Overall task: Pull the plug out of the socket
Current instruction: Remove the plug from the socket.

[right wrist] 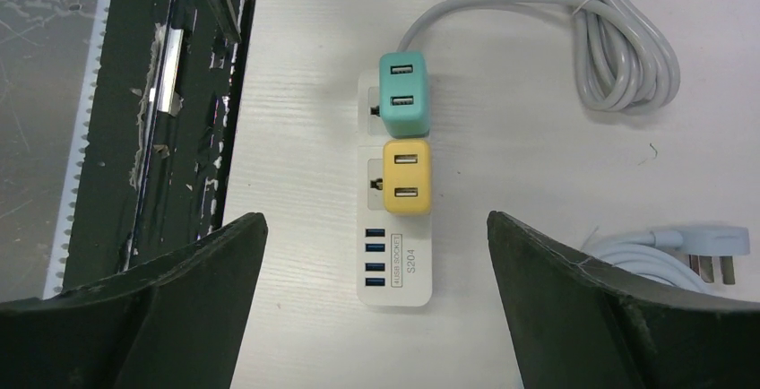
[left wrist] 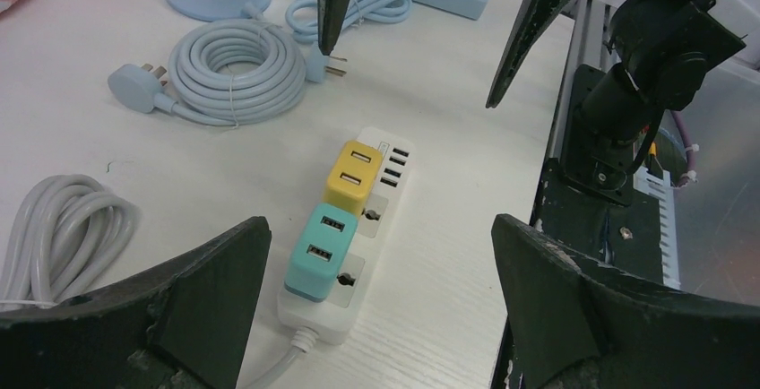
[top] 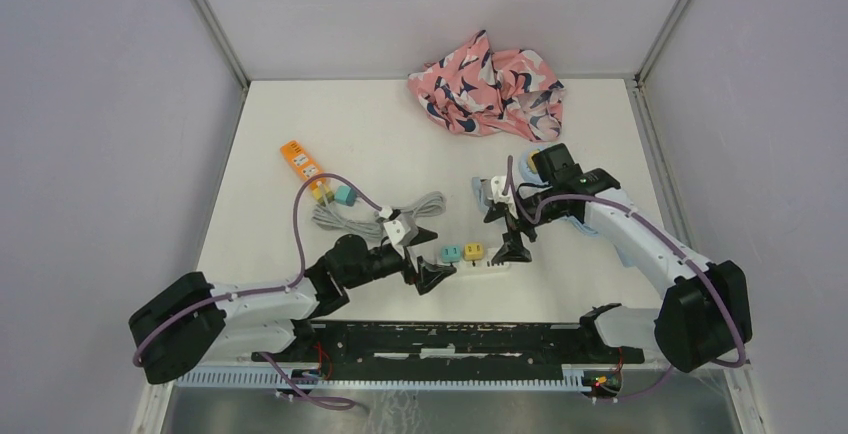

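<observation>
White table bears strip marked "S204".

Left arm and right arm, white links, black joints and shoulder housings, purple cable looped along each, black wedge-shaped fingers with rough matte faces, black slotted rail at bases, red wiring.

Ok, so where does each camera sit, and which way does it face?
Top external: above and behind the bases, looking down on the table; both arms show, left gripper and right gripper open.
Left wrist: on the left arm, facing the power strip; its own fingers frame the bottom.
Right wrist: on the right arm, looking down at that strip; own fingers at the bottom.
Shared: both wrist views show the teal plug and yellow plug.
</observation>
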`<state>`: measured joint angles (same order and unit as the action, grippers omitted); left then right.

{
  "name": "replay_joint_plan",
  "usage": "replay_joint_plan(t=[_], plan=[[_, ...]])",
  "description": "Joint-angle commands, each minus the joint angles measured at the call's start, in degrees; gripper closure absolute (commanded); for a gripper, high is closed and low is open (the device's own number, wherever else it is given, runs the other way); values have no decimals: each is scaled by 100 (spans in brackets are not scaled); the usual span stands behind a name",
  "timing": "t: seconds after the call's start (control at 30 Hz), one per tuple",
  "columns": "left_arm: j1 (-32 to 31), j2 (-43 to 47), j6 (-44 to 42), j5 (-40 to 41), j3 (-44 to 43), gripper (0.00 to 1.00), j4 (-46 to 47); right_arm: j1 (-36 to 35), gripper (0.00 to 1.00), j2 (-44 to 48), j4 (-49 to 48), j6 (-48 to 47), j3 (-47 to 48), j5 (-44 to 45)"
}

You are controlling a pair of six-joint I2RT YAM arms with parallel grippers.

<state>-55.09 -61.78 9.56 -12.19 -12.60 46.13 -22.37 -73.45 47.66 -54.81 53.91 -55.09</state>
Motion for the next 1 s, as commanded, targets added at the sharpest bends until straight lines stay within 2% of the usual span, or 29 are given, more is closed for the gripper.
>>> replay_joint_plan(t=[0.0,0.27,0.97], plan=[[-6,-127,154,2,-153,0,489,-168,0,92,-428,76,-36,141],[-8,-563,195,182,156,0,1113,-497,0,3,-500,-49,-108,424],[-7,-1146,13,24,135,2,1208,-1121,4,-370,-931,399,-130,1282]])
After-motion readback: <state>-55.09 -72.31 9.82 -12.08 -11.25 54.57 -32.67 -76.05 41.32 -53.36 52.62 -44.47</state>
